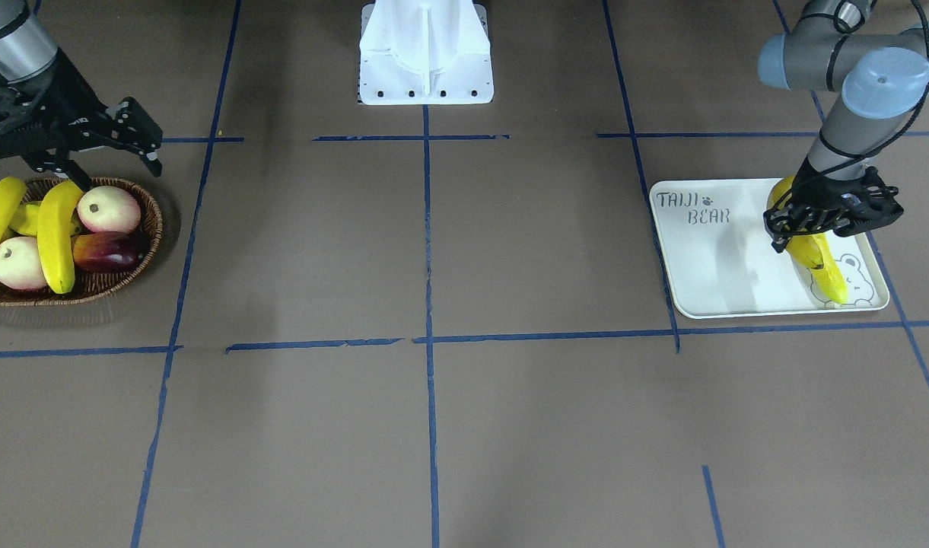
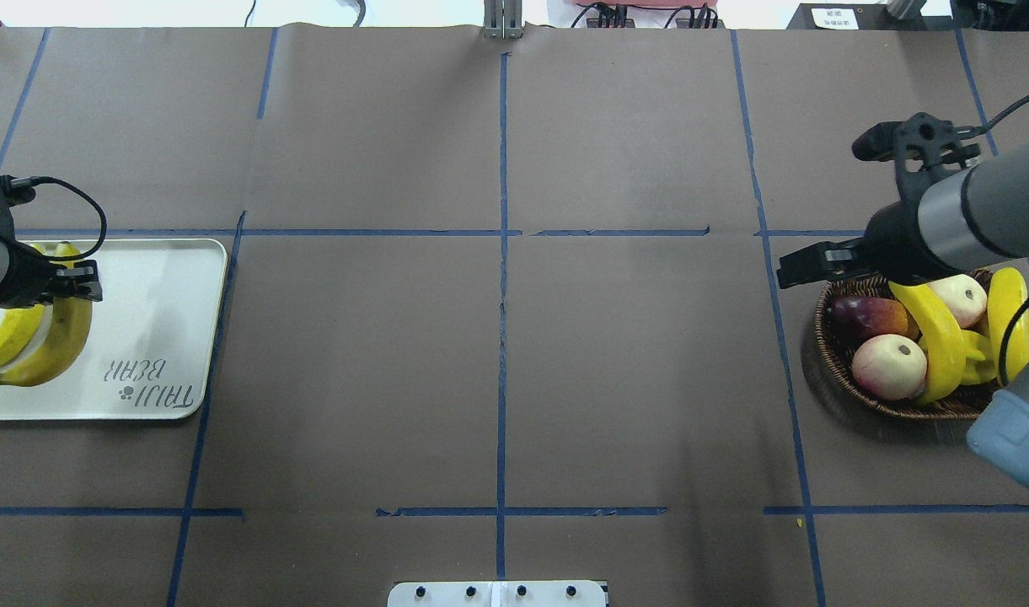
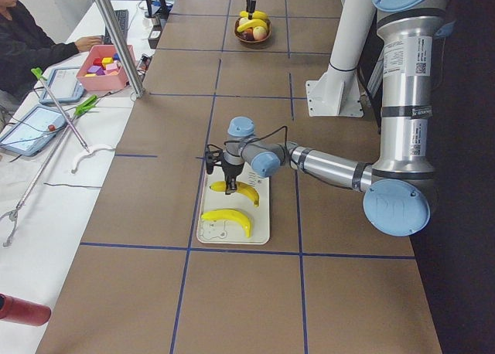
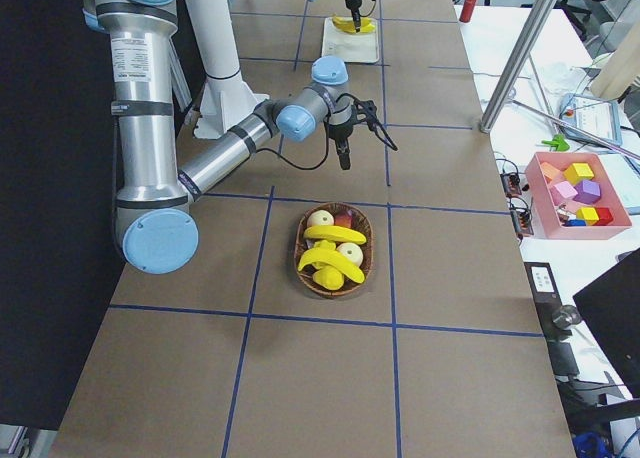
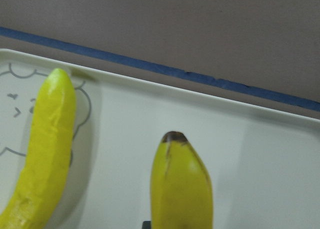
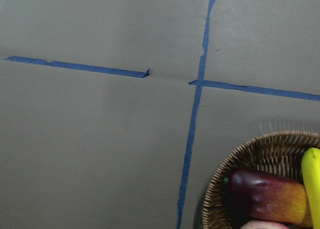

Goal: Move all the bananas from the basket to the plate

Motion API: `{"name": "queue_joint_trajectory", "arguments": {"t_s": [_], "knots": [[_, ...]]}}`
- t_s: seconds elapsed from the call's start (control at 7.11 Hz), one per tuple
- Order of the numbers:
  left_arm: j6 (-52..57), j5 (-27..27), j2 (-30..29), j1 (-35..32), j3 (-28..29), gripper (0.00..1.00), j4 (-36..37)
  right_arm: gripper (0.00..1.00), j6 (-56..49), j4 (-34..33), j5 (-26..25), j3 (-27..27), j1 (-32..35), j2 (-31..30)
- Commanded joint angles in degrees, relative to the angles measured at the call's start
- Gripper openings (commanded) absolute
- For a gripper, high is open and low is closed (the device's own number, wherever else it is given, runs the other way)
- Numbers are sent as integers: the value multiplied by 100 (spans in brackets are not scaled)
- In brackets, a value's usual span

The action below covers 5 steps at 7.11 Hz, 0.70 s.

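The cream plate (image 1: 707, 251) lies at my left. One banana (image 1: 829, 278) lies free on its bear drawing. My left gripper (image 1: 810, 232) is shut on a second banana (image 5: 182, 189) low over the plate. The wicker basket (image 1: 156, 221) stands at my right and holds two more bananas (image 2: 935, 337) (image 2: 1007, 320). My right gripper (image 1: 114, 171) hangs open and empty above the table, just off the basket's rim on the side toward the table's middle.
The basket also holds two pale peaches (image 2: 889, 367), a dark red fruit (image 2: 868, 316) and a partly hidden starfruit (image 2: 978, 350). The white robot base (image 1: 426, 61) stands mid-table. A person (image 3: 23, 45) sits at a side bench by a pink box of blocks (image 3: 104, 64).
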Motion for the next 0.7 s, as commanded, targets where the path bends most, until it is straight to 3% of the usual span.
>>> {"name": "queue_joint_trajectory", "arguments": {"t_s": [0.0,0.42,0.56], "knots": [[261,110,-20,-58,176,99,-27,100,-150,1,59,-78,113,-220],[253,-99,-12,-84,-149,100,16,100,-666,1,7,-209,332,-546],[253,-536,-20,-293,-289,100,60,100,-756,10,-11,-341,385,-624]]}}
